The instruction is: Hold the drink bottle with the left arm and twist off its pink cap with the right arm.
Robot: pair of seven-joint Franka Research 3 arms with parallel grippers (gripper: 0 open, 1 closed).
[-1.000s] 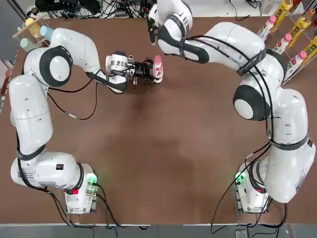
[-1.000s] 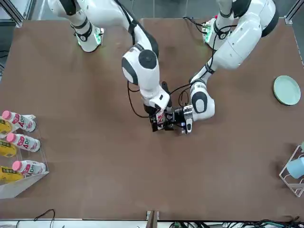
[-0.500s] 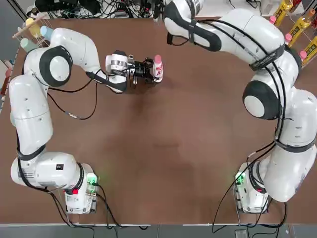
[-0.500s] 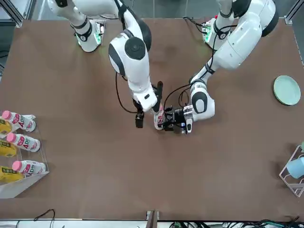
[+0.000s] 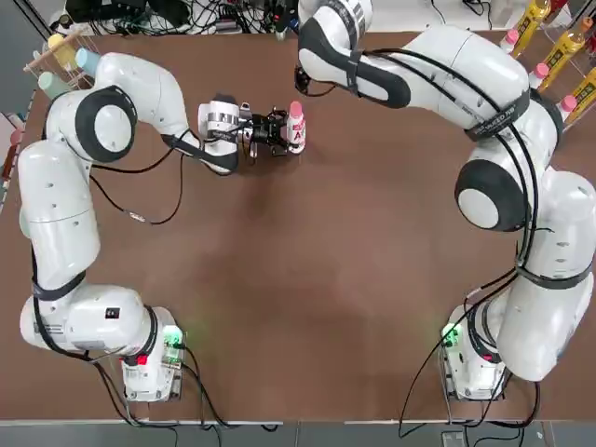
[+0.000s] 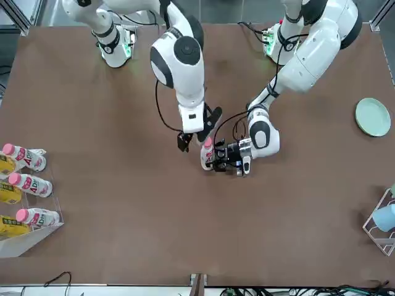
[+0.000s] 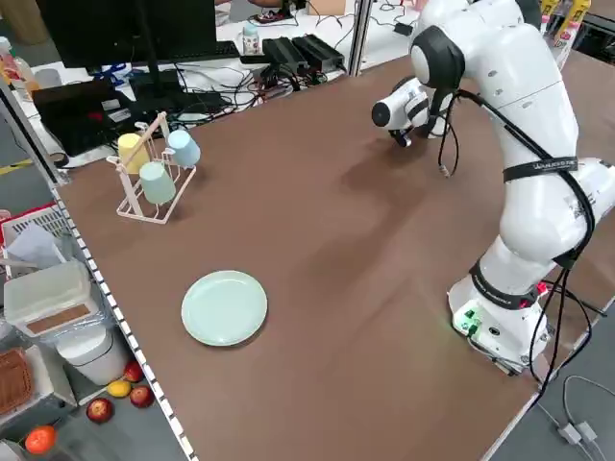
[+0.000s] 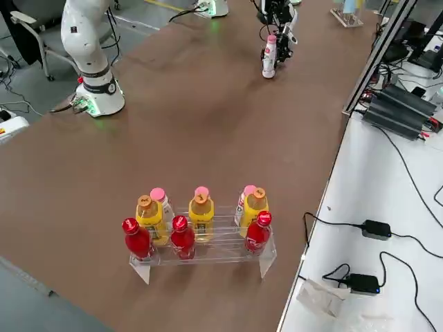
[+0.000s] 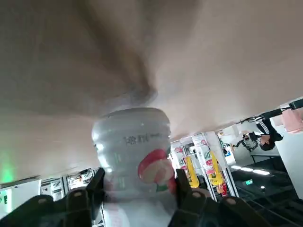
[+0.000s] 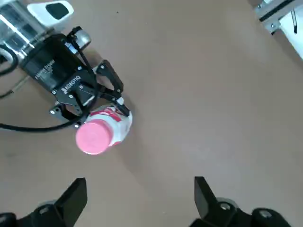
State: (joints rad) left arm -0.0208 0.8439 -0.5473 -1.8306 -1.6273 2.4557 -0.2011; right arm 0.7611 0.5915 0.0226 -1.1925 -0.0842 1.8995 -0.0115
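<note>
2 arms (image 5: 93, 121), 1 drink bottle (image 5: 296, 133)

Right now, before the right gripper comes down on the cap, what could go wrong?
1. The open right gripper hovers off to one side of the cap; lowering without centring could knock the bottle.
2. The left gripper is shut on the bottle's body only, from the side; twisting may spin it in the grip.
</note>
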